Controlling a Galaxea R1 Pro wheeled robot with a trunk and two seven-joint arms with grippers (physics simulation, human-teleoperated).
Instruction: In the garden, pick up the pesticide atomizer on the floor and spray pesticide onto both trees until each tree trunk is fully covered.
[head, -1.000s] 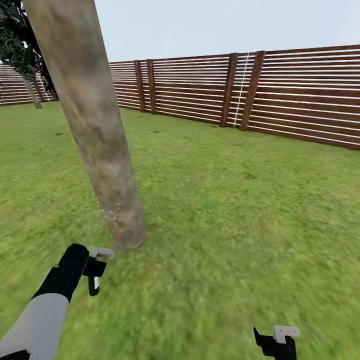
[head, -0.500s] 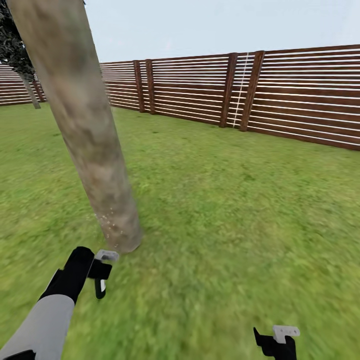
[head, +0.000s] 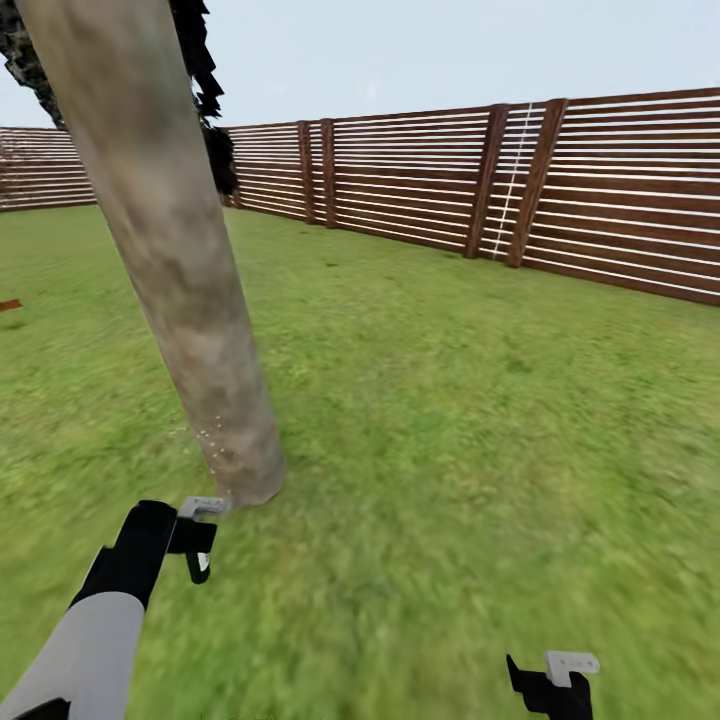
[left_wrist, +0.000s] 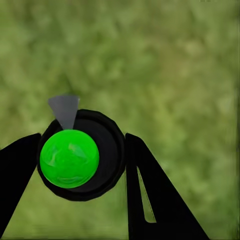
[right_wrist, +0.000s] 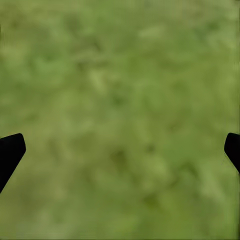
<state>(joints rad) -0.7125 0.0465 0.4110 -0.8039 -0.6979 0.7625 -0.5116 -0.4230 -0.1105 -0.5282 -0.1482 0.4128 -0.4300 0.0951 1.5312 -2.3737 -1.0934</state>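
Grass lawn (head: 480, 400), slat fence (head: 600, 190) far right. Left gripper (left_wrist: 80, 160) clamps the pesticide atomizer (left_wrist: 82, 155) near the tree trunk (head: 180, 260). Right gripper (right_wrist: 120, 150) spread wide, empty

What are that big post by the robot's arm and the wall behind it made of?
The tree trunk looks like smooth bark over wood: matte grey-brown, blotched lighter and darker. The fence looks like dark brown stained timber: horizontal slats with pale gaps, fixed to thicker posts. Both are simulator renders, so this is by look alone.
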